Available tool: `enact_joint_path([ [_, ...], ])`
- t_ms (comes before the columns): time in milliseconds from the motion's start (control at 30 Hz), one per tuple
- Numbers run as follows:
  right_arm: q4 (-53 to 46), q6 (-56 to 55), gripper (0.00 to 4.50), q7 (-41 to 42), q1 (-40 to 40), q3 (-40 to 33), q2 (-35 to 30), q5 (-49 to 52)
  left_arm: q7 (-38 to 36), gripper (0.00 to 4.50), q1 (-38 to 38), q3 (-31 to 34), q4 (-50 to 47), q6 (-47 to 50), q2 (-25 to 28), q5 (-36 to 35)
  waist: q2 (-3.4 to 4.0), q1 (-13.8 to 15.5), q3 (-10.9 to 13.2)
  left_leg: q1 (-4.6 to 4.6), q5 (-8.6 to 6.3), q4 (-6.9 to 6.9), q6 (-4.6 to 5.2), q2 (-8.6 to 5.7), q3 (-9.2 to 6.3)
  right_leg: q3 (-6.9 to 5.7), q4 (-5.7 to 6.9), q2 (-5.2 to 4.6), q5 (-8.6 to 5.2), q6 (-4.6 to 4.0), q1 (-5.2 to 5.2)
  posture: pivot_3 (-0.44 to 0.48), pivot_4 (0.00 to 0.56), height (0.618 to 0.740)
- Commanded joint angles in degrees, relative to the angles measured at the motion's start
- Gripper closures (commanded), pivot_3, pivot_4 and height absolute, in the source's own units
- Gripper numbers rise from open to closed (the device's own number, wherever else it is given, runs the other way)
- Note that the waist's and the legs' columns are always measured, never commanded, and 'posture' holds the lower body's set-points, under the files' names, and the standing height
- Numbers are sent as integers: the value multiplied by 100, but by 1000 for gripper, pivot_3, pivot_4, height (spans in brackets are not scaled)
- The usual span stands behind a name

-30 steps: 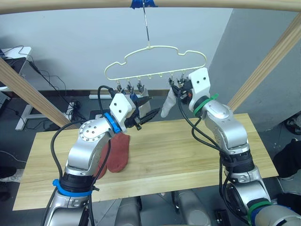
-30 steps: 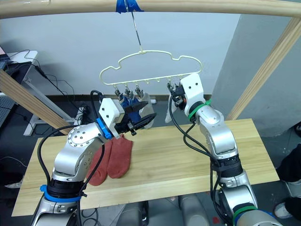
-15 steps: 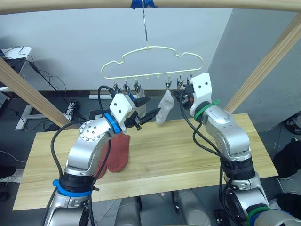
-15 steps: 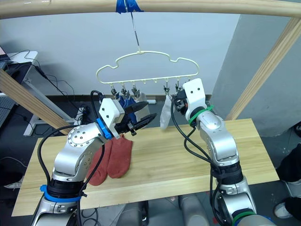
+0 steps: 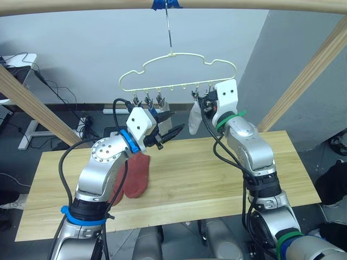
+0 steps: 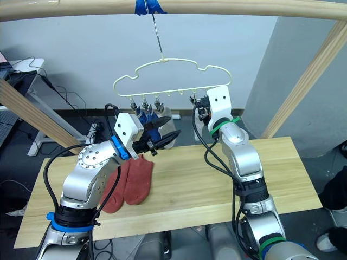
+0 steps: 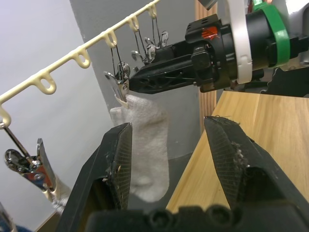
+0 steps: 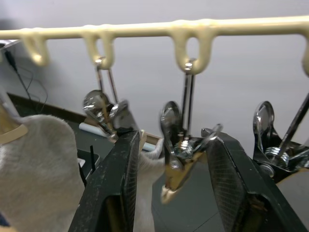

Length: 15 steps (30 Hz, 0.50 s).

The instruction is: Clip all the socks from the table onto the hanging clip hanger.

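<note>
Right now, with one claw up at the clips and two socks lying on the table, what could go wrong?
1. The right claw is open around an empty clip of the hanger, which hangs from a single hook; a push could make it swing or turn.
2. The grey sock is held only by its top edge in one clip; a knock from the claw beside it might pull it loose.
3. The two red socks lie partly under the left arm, so picking them up may be awkward.

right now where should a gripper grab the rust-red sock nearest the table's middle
Grip the rust-red sock at its upper cuff end, coming straight down from above. It lies flat on the table, beside its twin, so a top-down pinch there probably lifts one sock alone. The left gripper hangs open up near the hanger's clips.
</note>
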Motion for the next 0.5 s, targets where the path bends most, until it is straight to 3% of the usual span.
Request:
enact_joint_path([
  [33,-79,-149,2373,-227,-177,-138,97,-65,28,1908,-83,42,-83,-141,-11,-14,0,0,0,0,0,0,0,0,0,0,0,0,0,0,0,-176,231,740],
  [500,-594,281,2373,-1120,-164,-395,838,-9,61,1908,-92,25,-53,-186,-31,0,1,-1,-1,0,0,0,0,0,-1,-1,2,0,1,-1,0,-180,226,740],
])
